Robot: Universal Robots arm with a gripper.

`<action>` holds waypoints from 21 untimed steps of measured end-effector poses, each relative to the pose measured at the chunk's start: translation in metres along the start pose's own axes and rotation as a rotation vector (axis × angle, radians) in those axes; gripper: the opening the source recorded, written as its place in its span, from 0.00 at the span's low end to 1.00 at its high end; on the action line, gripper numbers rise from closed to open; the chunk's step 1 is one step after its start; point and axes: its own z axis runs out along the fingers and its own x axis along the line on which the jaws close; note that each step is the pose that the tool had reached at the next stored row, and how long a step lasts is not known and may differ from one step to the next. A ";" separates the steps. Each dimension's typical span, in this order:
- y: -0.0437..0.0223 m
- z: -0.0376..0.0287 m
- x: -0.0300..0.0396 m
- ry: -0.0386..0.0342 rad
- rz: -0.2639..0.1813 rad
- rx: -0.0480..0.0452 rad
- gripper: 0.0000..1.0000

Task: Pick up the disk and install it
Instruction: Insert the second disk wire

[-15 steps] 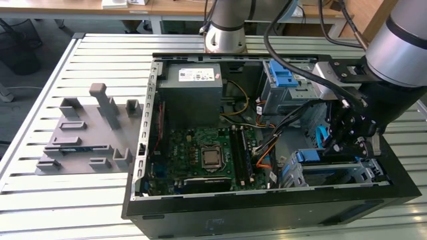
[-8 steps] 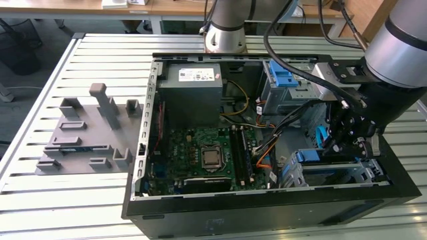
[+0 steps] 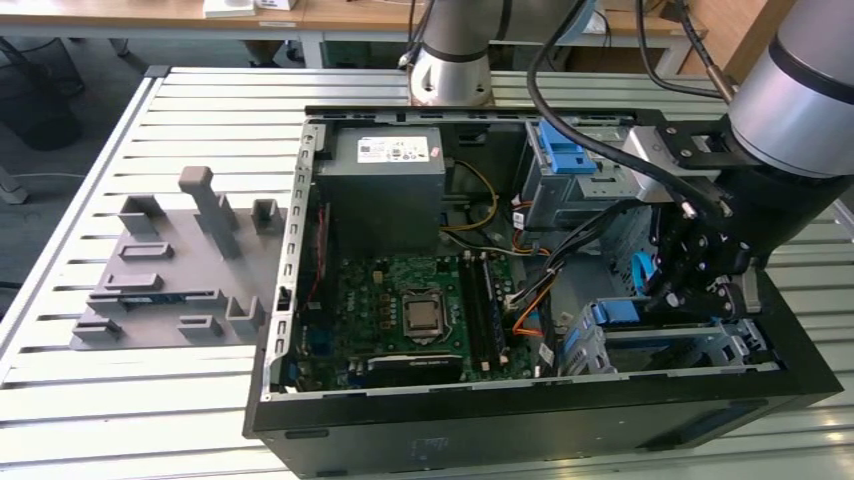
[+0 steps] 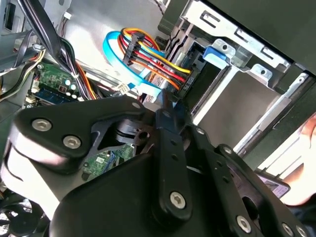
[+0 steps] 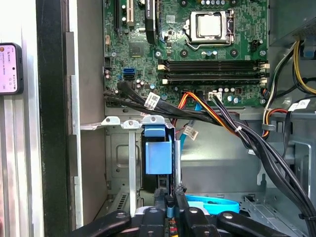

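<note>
Hovering inside the case (image 3: pixel 287 300), gripper (image 5: pixel 170 200) is pinching the disk's (image 5: pixel 158 155) edge; disk sits upright, partway into the bay (image 5: pixel 123 163) at the case's front corner. Risks: misaligned rails jamming, or snagging cables (image 5: pixel 217 116) just beside.

We see the disk (image 5: pixel 158 157) standing on edge in the metal drive bay (image 5: pixel 123 163) at the case's front corner; only its blue plastic rail face shows; label hidden.
</note>
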 end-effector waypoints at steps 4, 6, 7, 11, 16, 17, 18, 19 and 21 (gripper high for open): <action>0.0000 -0.0015 0.0000 0.0004 0.000 0.0000 0.24; -0.0001 -0.0032 0.0000 0.0005 0.000 0.0000 0.24; -0.0001 -0.0039 0.0000 0.0004 0.000 0.0000 0.24; -0.0002 -0.0076 0.0000 0.0005 0.000 0.0000 0.24; -0.0003 -0.0132 0.0001 0.0004 0.000 0.0000 0.24; -0.0004 -0.0144 0.0001 0.0005 0.000 0.0000 0.24; -0.0004 -0.0156 0.0001 0.0004 0.000 0.0000 0.24; -0.0004 -0.0168 0.0001 0.0005 0.000 0.0000 0.24; -0.0004 -0.0169 0.0001 0.0003 0.000 0.0000 0.24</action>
